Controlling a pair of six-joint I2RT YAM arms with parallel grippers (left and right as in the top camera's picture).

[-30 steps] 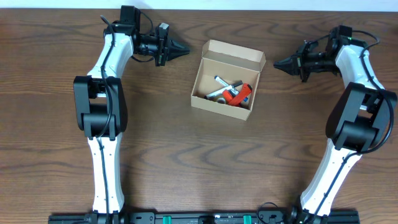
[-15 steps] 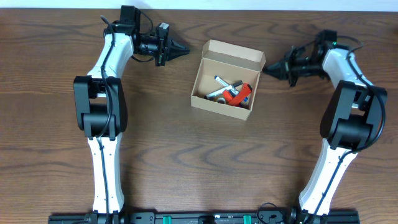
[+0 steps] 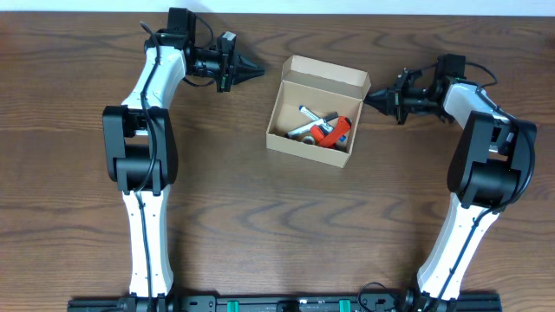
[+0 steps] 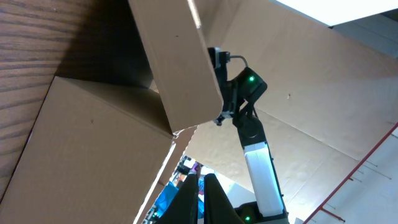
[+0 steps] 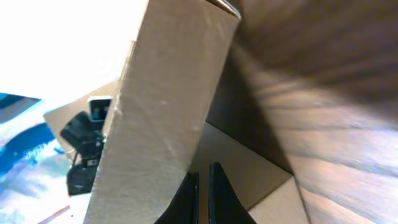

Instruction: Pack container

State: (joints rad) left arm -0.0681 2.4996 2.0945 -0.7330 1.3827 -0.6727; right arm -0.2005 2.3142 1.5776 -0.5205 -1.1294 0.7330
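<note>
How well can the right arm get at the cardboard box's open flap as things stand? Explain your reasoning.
Probably yes. The right arm has its shut jaws pointing at the container at its far right corner, right beside the flap, with nothing between. Shut, they could push it, not pinch it.

1. Overhead view first: the cardboard box (image 3: 303,149) shows plain tan walls, and no lettering can be read on them.
2. Inside it, the markers (image 3: 308,112) and the red item (image 3: 333,130) may carry print, but it is far too small to read.
3. Left wrist view: the box wall (image 4: 180,68) is right up close, bare cardboard, with no word or number on it.
4. Right wrist view: the box (image 5: 168,112) is blurred and glaring, and nothing is legible.
</note>
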